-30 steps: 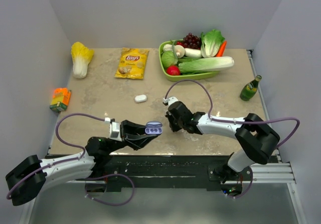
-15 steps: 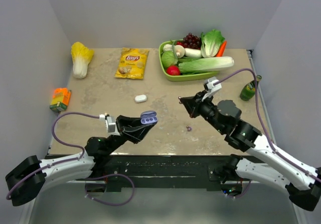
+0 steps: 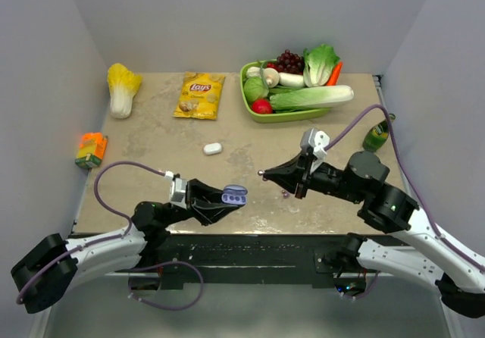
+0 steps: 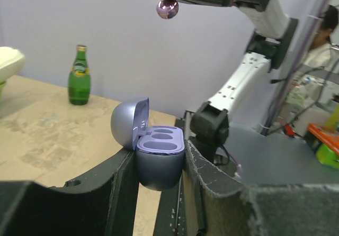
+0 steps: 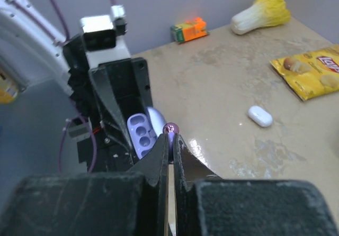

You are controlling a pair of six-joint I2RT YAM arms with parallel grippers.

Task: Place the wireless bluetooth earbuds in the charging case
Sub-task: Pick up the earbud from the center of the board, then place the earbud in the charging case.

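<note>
My left gripper (image 3: 227, 198) is shut on an open lilac charging case (image 3: 233, 195), held above the table's near edge with its lid up and its sockets empty (image 4: 159, 141). My right gripper (image 3: 264, 174) is shut on a lilac earbud (image 5: 170, 129), pinched at the fingertips. It hovers just right of and above the case (image 5: 142, 134). That bud also shows at the top of the left wrist view (image 4: 167, 7). A second lilac bud (image 3: 285, 193) lies on the table under the right arm. No white buds show on their own.
A small white oval thing (image 3: 212, 148) lies mid-table, also in the right wrist view (image 5: 260, 116). At the back are a chips bag (image 3: 200, 95), a cabbage (image 3: 122, 88) and a green tray (image 3: 295, 114) of vegetables. An orange carton (image 3: 91, 150) is left, a green bottle (image 3: 378, 133) right.
My right gripper rose from the table, swung back to the right, then came left towards the case with the bud. My left gripper shifted slightly, still holding the case.
</note>
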